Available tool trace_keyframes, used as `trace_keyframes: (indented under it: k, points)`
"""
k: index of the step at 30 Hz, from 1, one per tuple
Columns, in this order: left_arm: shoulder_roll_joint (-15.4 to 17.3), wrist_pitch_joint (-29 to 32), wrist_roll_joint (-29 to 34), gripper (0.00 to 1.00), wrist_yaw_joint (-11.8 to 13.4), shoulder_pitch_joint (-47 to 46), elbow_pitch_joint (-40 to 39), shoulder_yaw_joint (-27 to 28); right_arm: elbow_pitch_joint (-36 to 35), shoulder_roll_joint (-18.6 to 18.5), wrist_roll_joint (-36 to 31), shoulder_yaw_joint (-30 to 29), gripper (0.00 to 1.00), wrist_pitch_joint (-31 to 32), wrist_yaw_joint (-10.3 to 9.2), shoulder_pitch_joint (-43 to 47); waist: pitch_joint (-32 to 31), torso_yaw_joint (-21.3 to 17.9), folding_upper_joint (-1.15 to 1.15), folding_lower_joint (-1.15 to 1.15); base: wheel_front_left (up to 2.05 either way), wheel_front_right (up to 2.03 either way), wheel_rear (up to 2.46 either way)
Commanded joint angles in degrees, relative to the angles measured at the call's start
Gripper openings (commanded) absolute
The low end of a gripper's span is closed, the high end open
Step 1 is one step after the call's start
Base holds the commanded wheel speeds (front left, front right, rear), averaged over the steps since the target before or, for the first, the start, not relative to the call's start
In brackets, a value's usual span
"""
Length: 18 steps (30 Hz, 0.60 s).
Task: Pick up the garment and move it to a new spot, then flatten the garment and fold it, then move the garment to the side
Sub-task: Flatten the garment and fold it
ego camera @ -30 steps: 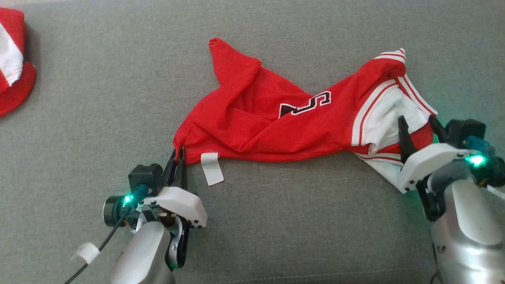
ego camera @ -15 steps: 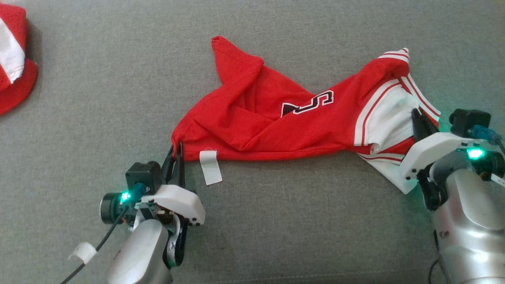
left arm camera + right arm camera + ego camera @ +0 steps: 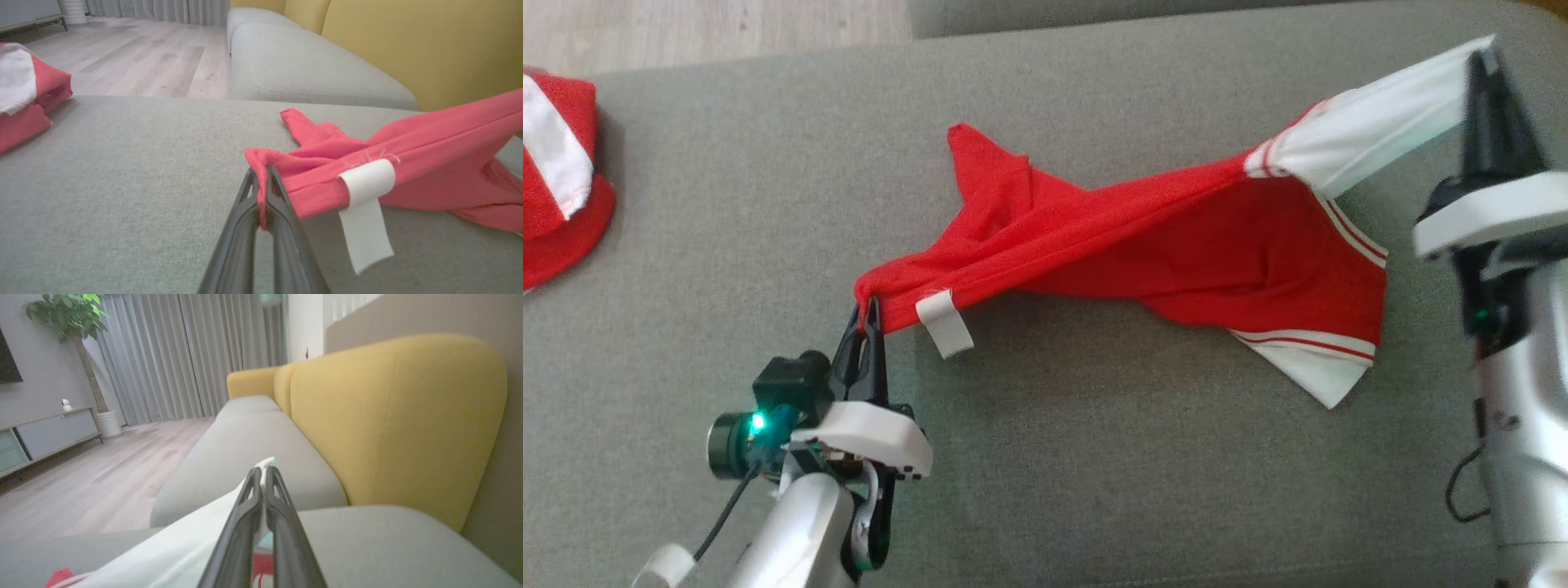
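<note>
Garment (image 3: 1176,245) stretched between 2 grippers over a cushion (image 3: 768,204).
Head view: left gripper (image 3: 869,314) clamps the garment's red corner; right gripper (image 3: 1490,69) pinches its raised white band. Left wrist view: fingers (image 3: 245,212) closed on hem beside a tag (image 3: 365,204). Right wrist view: fingers (image 3: 245,514) closed on white cloth.

Red garment (image 3: 1176,261), white striped trim; grey cushion (image 3: 1054,457).

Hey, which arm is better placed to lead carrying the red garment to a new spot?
Right, probably. The right pincer is shut on the garment's white end, holding it up off the cushion; the left pincer grips a red corner low near the cushion.
</note>
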Motion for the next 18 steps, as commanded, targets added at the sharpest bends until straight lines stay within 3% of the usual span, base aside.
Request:
trace_keyframes:
  k: [1, 8, 18]
  points:
    - [1.86, -0.73, -0.42, 0.0, 0.8, -0.88, -3.18, 2.63, -4.58, -1.04, 0.6, 0.23, 0.0, 0.67, 0.22, -1.86, -1.41, -0.11, 0.0, 0.01, 0.0, 0.0, 0.0]
    - [3.59, -1.18, -1.49, 0.0, 1.93, 2.14, -12.27, 4.49, -18.12, -1.81, 0.49, -3.78, 0.0, 5.04, 0.22, 1.62, -4.63, 0.02, 0.0, 0.01, 0.0, 0.0, 0.0]
    - [8.64, 1.81, -0.22, 0.0, 3.7, 1.42, -33.0, 7.65, -35.4, -0.05, -0.04, -6.7, 0.0, 10.3, 0.22, 7.85, -9.42, -0.26, 0.0, 0.01, 0.0, 0.0, 0.0]
